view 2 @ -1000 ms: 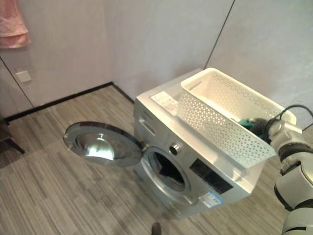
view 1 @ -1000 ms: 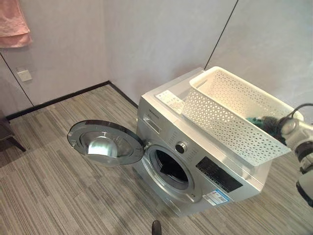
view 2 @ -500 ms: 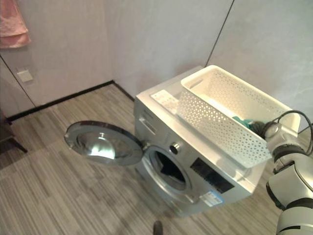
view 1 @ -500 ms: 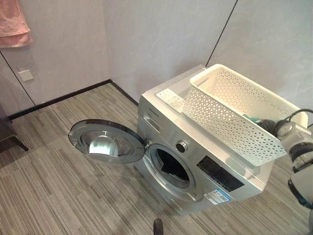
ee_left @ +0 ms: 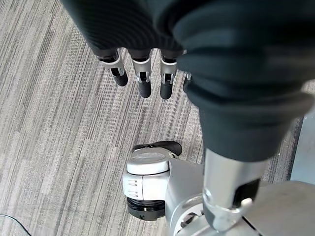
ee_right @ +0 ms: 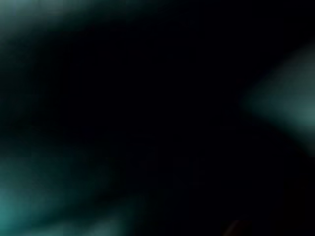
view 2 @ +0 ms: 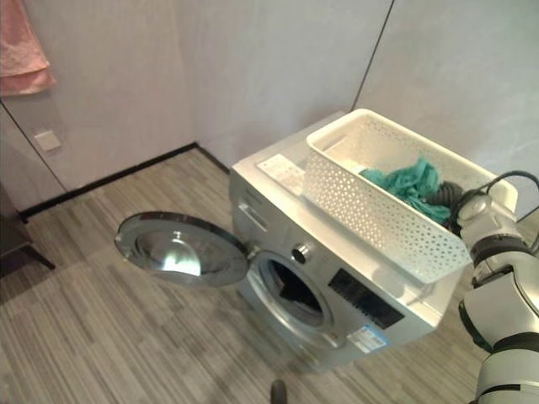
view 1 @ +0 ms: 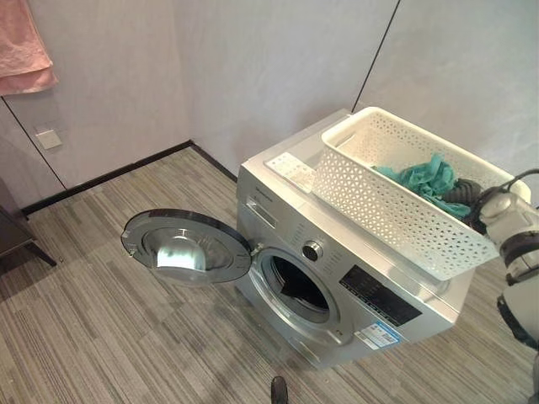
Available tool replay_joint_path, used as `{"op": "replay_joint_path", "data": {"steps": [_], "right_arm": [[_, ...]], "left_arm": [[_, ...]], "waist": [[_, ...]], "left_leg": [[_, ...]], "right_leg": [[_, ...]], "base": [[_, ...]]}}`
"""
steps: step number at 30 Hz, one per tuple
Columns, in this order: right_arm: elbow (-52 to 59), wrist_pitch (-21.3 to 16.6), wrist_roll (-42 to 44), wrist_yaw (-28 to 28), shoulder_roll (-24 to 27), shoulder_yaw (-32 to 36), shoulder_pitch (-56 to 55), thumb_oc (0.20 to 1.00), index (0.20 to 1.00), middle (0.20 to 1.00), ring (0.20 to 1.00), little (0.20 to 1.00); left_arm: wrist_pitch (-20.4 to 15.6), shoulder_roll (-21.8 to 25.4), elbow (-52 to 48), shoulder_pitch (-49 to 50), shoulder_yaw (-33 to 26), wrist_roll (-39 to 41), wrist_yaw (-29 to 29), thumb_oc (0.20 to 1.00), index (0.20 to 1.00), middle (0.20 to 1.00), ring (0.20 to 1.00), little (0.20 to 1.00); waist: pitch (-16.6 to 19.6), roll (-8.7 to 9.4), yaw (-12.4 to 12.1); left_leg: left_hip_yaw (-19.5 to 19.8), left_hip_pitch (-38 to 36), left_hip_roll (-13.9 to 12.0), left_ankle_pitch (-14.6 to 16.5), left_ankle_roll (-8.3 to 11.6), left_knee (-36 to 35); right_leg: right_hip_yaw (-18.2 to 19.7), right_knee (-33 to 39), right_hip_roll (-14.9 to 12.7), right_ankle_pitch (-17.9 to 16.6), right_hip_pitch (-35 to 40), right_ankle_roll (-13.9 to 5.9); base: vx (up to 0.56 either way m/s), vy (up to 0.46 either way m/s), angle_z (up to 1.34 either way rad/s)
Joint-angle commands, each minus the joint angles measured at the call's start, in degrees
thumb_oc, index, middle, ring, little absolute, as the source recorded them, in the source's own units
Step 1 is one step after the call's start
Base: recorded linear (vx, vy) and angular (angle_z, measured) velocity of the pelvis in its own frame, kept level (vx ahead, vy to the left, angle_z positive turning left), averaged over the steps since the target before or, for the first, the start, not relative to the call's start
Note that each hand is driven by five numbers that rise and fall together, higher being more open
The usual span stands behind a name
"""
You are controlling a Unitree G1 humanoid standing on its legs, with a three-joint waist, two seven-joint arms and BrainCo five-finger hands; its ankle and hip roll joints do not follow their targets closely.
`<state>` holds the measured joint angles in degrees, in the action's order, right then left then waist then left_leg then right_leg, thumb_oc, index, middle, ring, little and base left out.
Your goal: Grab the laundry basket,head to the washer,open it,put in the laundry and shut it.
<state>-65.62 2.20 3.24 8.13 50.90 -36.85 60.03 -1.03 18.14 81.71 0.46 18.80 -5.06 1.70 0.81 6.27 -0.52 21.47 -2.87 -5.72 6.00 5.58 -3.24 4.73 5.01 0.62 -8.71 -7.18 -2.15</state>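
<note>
A silver front-loading washer (view 1: 362,286) stands by the wall. Its round door (view 1: 185,246) is swung wide open to the left, and the drum opening (view 1: 296,289) is dark. A white perforated laundry basket (view 1: 379,198) rests on the washer's top. My right hand (view 1: 461,194) is inside the basket's near end, shut on a bunch of teal laundry (view 1: 421,177) that is still inside the basket. The right wrist view is dark with teal cloth close against it. My left hand (ee_left: 143,81) hangs over the striped floor with straight fingers, holding nothing.
Grey walls meet in a corner just behind the washer. A pink towel (view 1: 25,50) hangs on the wall at the upper left above a wall socket (view 1: 48,138). Dark furniture (view 1: 17,240) stands at the left edge. Striped floor stretches in front of the open door.
The teal laundry has risen a little inside the basket, along with my right hand. The camera has shifted slightly. Washer, door and basket have stayed put.
</note>
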Motion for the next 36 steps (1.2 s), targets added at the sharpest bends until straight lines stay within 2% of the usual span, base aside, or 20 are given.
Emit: {"op": "replay_joint_path", "data": {"steps": [1,3,5,6,8,9,14,19,28,30,33,34,36], "right_arm": [[4.6,-3.6,6.3,-9.9,6.0,5.0,9.7,0.2,0.2,0.2,0.2,0.2],[4.7,-3.5,6.3,-9.9,6.0,5.2,9.6,0.2,0.2,0.2,0.2,0.2],[15.3,-4.7,5.7,-15.6,9.0,9.8,8.3,0.2,0.2,0.2,0.2,0.2],[15.5,-4.6,5.7,-15.6,9.0,10.1,8.0,0.2,0.2,0.2,0.2,0.2],[22.8,-5.3,4.4,-19.5,10.4,15.8,4.1,0.2,0.2,0.2,0.2,0.2],[22.9,-5.2,4.3,-19.5,10.4,16.0,3.8,0.2,0.2,0.2,0.2,0.2],[32.7,-5.7,3.0,-22.3,12.5,24.5,-4.0,0.2,0.2,0.2,0.2,0.2],[43.2,-5.9,1.3,-23.2,12.5,31.6,-11.1,0.2,0.2,0.2,0.2,0.2],[59.8,-7.4,-2.6,-23.7,10.5,42.5,-23.0,0.2,0.2,0.2,0.2,0.2],[62.9,-8.5,-2.9,-23.6,9.3,44.3,-25.6,0.2,0.2,0.2,0.2,0.2],[69.6,-10.4,-3.4,-22.9,6.7,45.3,-28.3,0.2,0.2,0.2,0.2,0.2],[74.4,-11.7,-3.4,-21.6,4.6,44.9,-29.6,0.2,0.2,0.2,0.2,0.2],[76.7,-12.5,-3.0,-20.8,3.2,44.8,-30.6,0.2,0.2,0.2,0.2,0.2]], "left_arm": [[-1.6,-1.7,4.3,-2.9,1.6,-0.3,1.4,1.0,1.0,1.0,1.0,1.0],[-1.6,-1.7,4.3,-2.9,1.7,-0.3,1.4,1.0,1.0,1.0,1.0,1.0],[-1.4,-2.5,4.8,-2.4,1.2,-0.7,2.2,1.0,1.0,1.0,1.0,1.0],[-1.4,-2.5,4.8,-2.4,1.2,-0.7,2.2,1.0,1.0,1.0,1.0,1.0],[-1.4,-3.1,5.0,-2.1,0.6,-1.5,2.9,1.0,1.0,1.0,1.0,1.0],[-1.4,-3.0,5.0,-2.0,0.6,-1.5,2.9,1.0,1.0,1.0,1.0,1.0],[-1.2,-3.4,4.9,-1.1,-0.3,-2.1,3.2,1.0,1.0,1.0,1.0,1.0],[-1.2,-4.0,4.3,-0.2,-0.8,-2.7,2.9,1.0,1.0,1.0,1.0,1.0],[-2.1,-4.8,0.3,-1.1,0.2,-3.3,2.4,1.0,1.0,1.0,1.0,1.0],[-2.9,-4.6,-0.9,-1.6,0.9,-3.8,2.7,1.0,1.0,1.0,1.0,1.0],[-4.1,-4.0,-1.5,-2.7,0.7,-3.9,3.3,1.0,1.0,1.0,1.0,1.0],[-4.5,-3.3,-3.1,-3.5,0.5,-4.0,3.9,1.0,1.0,1.0,1.0,1.0],[-4.8,-3.0,-4.1,-3.9,0.2,-3.9,4.2,1.0,1.0,1.0,1.0,1.0]], "waist": [[0.6,4.27,-0.2],[0.5,4.29,-0.2],[1.2,3.91,0.4],[1.2,3.96,0.3],[1.6,3.73,0.5],[1.7,3.57,0.5],[1.9,3.27,0.4],[1.7,2.92,0.6],[-0.1,2.63,1.9],[-1.1,2.64,2.5],[-2.8,3.16,3.6],[-4.2,2.8,3.8],[-4.7,2.33,3.8]], "left_leg": [[-2.0,-3.9,-0.7,0.8,-0.89,-1.5],[-2.0,-3.9,-0.7,0.8,-0.89,-1.5],[-2.4,-4.6,-0.3,1.6,-1.32,-1.2],[-2.4,-4.6,-0.3,1.6,-1.33,-1.2],[-2.6,-4.7,0.6,2.0,-1.79,-0.5],[-2.7,-5.0,0.3,2.4,-1.85,-0.6],[-3.0,-5.1,1.9,3.7,-2.84,1.7],[-4.1,-5.3,3.6,5.9,-4.02,5.0],[-5.3,-5.0,7.8,9.3,-7.11,10.6],[-5.6,-4.9,9.2,9.2,-7.75,11.0],[-7.7,-4.4,10.9,9.1,-8.73,11.4],[-9.5,-3.7,11.4,8.6,-9.32,11.9],[-10.3,-3.4,11.5,8.4,-9.57,12.1]], "right_leg": [[-2.3,-4.1,-4.8,7.1,1.8,-4.23],[-2.3,-4.1,-4.8,7.1,1.8,-4.23],[-1.7,-4.5,-5.0,6.9,1.9,-4.42],[-1.7,-4.5,-5.0,6.9,1.9,-4.42],[-1.0,-4.8,-5.4,6.3,1.5,-4.74],[-1.1,-4.8,-5.1,6.6,1.7,-4.68],[0.5,-5.5,-6.0,5.8,1.2,-5.27],[2.4,-6.5,-6.7,5.3,0.9,-5.92],[6.5,-8.8,-8.2,3.8,-0.2,-7.62],[7.8,-9.3,-8.6,2.5,-1.1,-8.34],[10.0,-8.9,-9.1,-2.3,-2.8,-9.7],[9.4,-8.8,-9.0,-2.8,-3.9,-9.69],[8.4,-9.1,-9.1,-1.9,-4.0,-9.39]], "base": [[-0.01,0.04,-0.04],[-0.01,0.031,-0.03],[-0.03,0.079,-0.03],[-0.06,0.098,-0.17],[-0.04,0.08,-0.23],[-0.02,0.061,-0.11],[-0.03,0.082,-0.09],[-0.05,0.105,-0.19],[-0.08,0.127,-0.17],[-0.16,0.138,-0.23],[-0.21,0.1,-0.37],[-0.21,0.066,-0.5],[-0.16,0.07,-0.7]]}}
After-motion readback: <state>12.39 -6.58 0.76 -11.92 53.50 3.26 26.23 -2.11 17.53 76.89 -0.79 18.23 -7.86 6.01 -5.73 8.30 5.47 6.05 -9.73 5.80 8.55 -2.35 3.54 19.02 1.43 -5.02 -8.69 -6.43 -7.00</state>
